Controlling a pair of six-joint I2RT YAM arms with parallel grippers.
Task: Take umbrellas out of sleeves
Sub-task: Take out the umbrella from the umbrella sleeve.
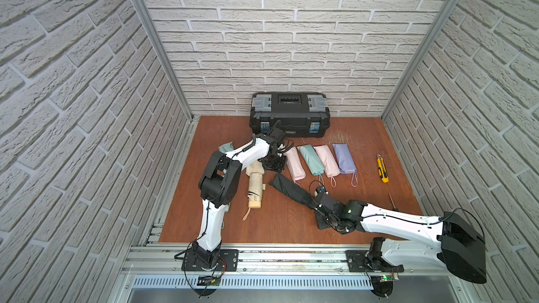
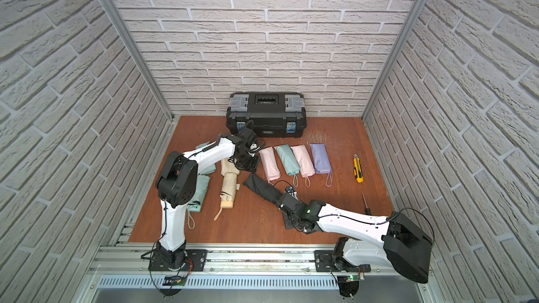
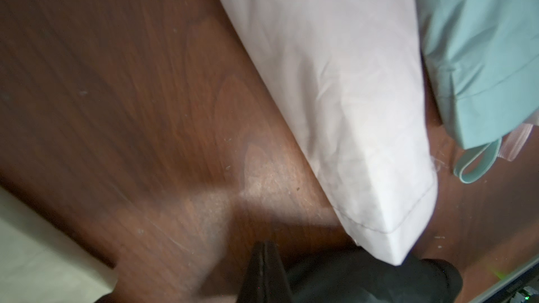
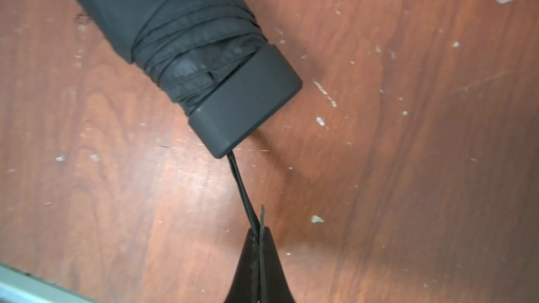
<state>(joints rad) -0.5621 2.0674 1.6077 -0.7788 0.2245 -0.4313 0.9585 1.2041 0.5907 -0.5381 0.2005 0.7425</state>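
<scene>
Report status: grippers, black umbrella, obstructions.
Right gripper shut on wrist loop of black umbrella. Left gripper shut beside far end of black sleeve, grip unclear. Handle out, body partly sleeved. Pink sleeve close alongside.

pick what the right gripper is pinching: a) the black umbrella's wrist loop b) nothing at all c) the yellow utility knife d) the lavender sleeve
a: in the right wrist view the right gripper has its jaws closed on the thin black wrist loop, which runs out of the handle of the black umbrella.
</scene>
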